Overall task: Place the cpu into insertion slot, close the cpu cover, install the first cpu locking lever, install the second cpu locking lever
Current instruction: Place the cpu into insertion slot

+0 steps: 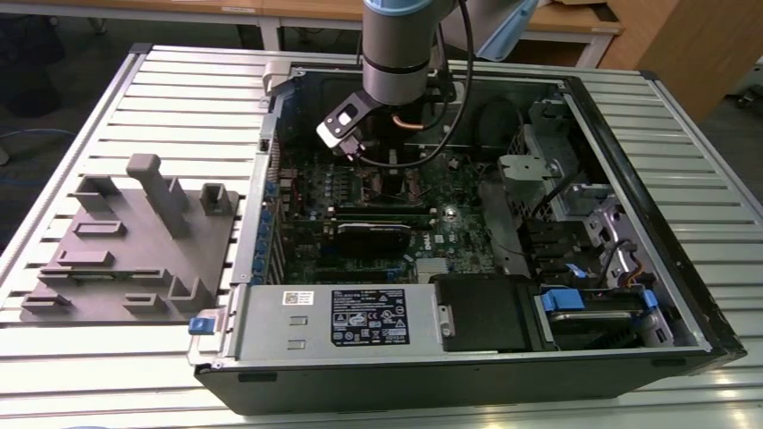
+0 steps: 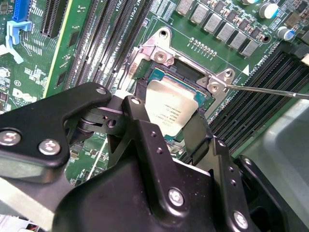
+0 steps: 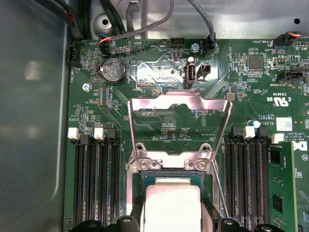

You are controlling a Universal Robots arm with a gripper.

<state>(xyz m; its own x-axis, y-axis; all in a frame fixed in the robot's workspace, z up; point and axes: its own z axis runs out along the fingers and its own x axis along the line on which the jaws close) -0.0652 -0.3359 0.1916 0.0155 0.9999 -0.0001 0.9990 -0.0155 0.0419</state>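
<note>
Matte black fingers [image 2: 145,135] of the gripper [image 2: 169,116] clasp the silvery square cpu [image 2: 173,104] between them, at the dark-framed insertion slot [image 2: 169,75]. Beyond the fingertips, the thin metal cpu cover [image 3: 178,101] stands raised.

Robotics lab — open PC [image 1: 417,389] on slotted alu bench [image 1: 179,80], desks [image 1: 573,27] behind.

Silvery cpu [image 2: 170,107] lies in insertion slot [image 2: 164,73], cpu cover [image 3: 178,100] raised.

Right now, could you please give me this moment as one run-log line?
gripper: shut on cpu | cpu: at insertion slot | cpu cover: raised open | locking lever: not engaged
</note>
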